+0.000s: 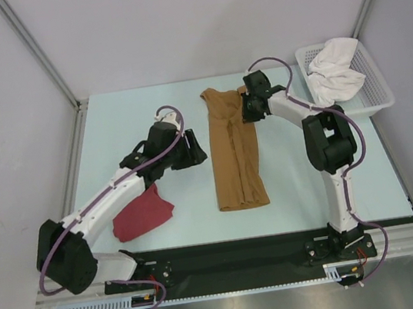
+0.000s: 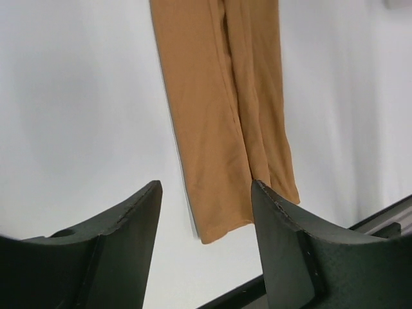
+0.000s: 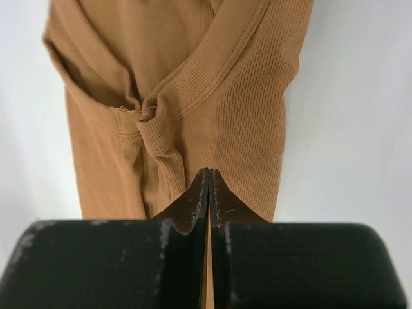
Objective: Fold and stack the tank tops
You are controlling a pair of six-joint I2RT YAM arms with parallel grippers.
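I had the right gripper [image 3: 209, 174] shut and empty just above the tan tank top [image 1: 235, 150], the left gripper [image 2: 206, 184] spread wide and empty.

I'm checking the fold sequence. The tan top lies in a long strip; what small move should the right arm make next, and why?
Probably open the right gripper slightly and close it on the cloth. Its jaws are shut on nothing, just above the tan tank top's far part, the strip lies flat, and the left gripper is open, holding nothing.
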